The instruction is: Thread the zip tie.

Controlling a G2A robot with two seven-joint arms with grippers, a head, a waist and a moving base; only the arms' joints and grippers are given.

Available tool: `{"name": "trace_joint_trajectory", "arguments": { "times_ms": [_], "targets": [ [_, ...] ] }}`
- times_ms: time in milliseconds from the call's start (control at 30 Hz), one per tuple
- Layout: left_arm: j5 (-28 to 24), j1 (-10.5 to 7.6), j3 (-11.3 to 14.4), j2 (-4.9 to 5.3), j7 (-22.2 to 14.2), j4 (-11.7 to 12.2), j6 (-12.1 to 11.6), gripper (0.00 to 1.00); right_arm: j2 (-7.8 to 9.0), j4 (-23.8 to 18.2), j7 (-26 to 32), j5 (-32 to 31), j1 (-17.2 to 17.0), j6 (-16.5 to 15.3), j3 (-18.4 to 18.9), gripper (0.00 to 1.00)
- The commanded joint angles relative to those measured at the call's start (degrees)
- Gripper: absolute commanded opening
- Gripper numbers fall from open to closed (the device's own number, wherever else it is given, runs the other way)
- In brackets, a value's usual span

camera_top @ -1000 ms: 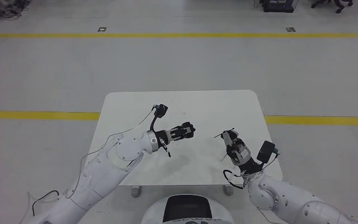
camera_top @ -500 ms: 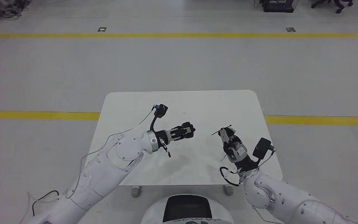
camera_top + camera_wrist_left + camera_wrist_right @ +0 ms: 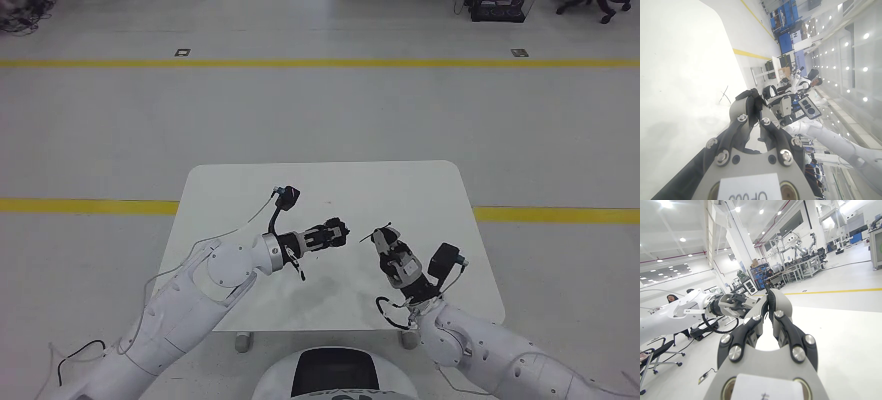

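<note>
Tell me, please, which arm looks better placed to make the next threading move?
Right, probably: the right gripper has its jaws shut on the zip tie, whose thin end sticks out free, close beside the left gripper, also shut, above the table.

The zip tie (image 3: 387, 228) is too thin in the top view to follow. It shows as a dark sliver at the tip of the right gripper (image 3: 381, 238), and which end is its head cannot be told. In the right wrist view a short dark strip pokes out past the pressed-together fingers (image 3: 780, 303), another thin part shows on their other side, and only the middle is hidden between them. Beyond the left gripper (image 3: 752, 94), thin crossed strands (image 3: 724, 95) look faint and washed out; whether they are one tie or two is unclear. Dark pads hide whether that gripper's closed fingers pinch anything. Both arms cover the table's (image 3: 250, 190) near edge.
</note>
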Motion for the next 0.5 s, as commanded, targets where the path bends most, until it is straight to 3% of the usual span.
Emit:
{"name": "trace_joint_trajectory", "arguments": {
  "times_ms": [0,267,467],
  "targets": [
    [0.0,0.0,0.0,0.0,0.0,0.0,0.0,0.0,0.01,-0.01,-0.01,0.0,0.0,0.01,-0.01,0.0],
    [0.0,0.0,0.0,0.0,0.0,0.0,0.0,0.0,-0.07,-0.22,0.18,0.21,-0.04,0.05,0.25,0.0],
    [0.0,0.0,0.0,0.0,0.0,0.0,0.0,0.0,-1.3,-0.13,-0.67,-0.32,-1.35,-0.22,2.42,0.0]
  ]
}}
